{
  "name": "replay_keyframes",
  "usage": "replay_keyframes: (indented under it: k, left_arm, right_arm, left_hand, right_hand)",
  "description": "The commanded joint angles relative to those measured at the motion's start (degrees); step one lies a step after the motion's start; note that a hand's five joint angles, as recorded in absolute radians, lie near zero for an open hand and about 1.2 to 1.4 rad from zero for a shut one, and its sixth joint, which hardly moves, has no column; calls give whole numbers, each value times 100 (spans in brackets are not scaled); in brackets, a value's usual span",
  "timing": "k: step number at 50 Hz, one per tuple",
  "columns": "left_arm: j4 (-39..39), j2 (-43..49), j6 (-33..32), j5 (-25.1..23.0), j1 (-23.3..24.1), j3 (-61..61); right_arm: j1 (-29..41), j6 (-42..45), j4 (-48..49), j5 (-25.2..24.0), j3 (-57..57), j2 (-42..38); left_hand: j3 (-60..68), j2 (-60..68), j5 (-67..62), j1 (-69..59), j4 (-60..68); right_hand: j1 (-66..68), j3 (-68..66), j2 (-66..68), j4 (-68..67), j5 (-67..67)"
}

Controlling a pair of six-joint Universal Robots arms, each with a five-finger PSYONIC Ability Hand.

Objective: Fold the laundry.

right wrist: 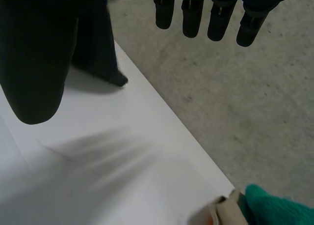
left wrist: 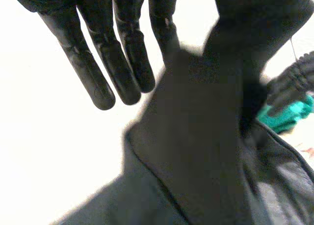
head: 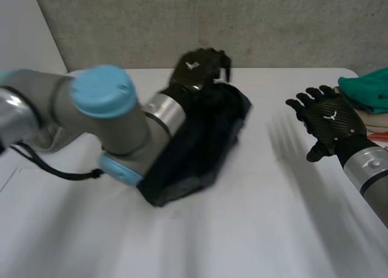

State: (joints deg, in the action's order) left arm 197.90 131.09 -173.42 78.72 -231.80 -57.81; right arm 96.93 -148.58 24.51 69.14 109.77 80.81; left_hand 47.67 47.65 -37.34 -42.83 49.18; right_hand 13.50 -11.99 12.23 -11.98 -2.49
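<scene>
A dark navy garment (head: 200, 138) hangs from my left hand above the white table (head: 254, 229). My left hand (head: 197, 71) holds it up by its upper edge, the arm stretched across it. In the left wrist view the fingers (left wrist: 113, 63) are straight, the one nearest the thumb meeting the cloth, while a raised fold of the garment (left wrist: 196, 151) climbs towards the thumb (left wrist: 245, 33). The cloth is pinched between thumb and forefinger there. My right hand (head: 330, 120) floats above the table to the right of the garment, fingers (right wrist: 196, 18) straight and spread, holding nothing.
A green cloth (head: 370, 90) tops a pile of folded laundry (head: 376, 123) at the table's right edge, just beyond my right hand. The green cloth (right wrist: 274, 205) lies near the table's far edge, with grey concrete wall (right wrist: 235, 87) past it.
</scene>
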Motion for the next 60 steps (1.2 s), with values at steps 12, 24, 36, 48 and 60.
replay_keyframes:
  k: [12, 24, 36, 48, 60]
  left_arm:
    - [-14, -1497, -973, 109, -391, -1135]
    - [-110, -1790, -2589, -207, -2183, -1971]
    - [-515, 109, -4411, -1183, -3081, -1347]
    - [-454, 759, -4455, -1394, -2668, -996]
    - [-515, 208, -4385, -973, -2317, -1232]
  right_arm:
    - [37, -22, -455, 1040, -368, 66]
    - [1214, -1014, -2091, 1120, -1536, -423]
    - [2137, -541, -1327, 1708, -2618, -2201]
    - [2137, 408, -623, 2174, -3365, -3247]
    - [2076, 391, -623, 2201, -3349, -2923]
  left_hand:
    - [-3729, -3727, 3696, 3245, -3880]
    - [-3628, -3626, 3595, 3144, -3779]
    - [-3527, -3525, 3494, 3043, -3678]
    - [-2199, -2197, 2166, 1715, -2351]
    - [3233, 3235, -3266, -3717, 3082]
  right_hand:
    - [-350, 199, -223, 198, 249]
    - [-350, 199, -223, 198, 249]
    - [-350, 199, -223, 198, 249]
    - [129, -280, 255, -281, -229]
    - [6650, -6801, 6777, -6802, -6751]
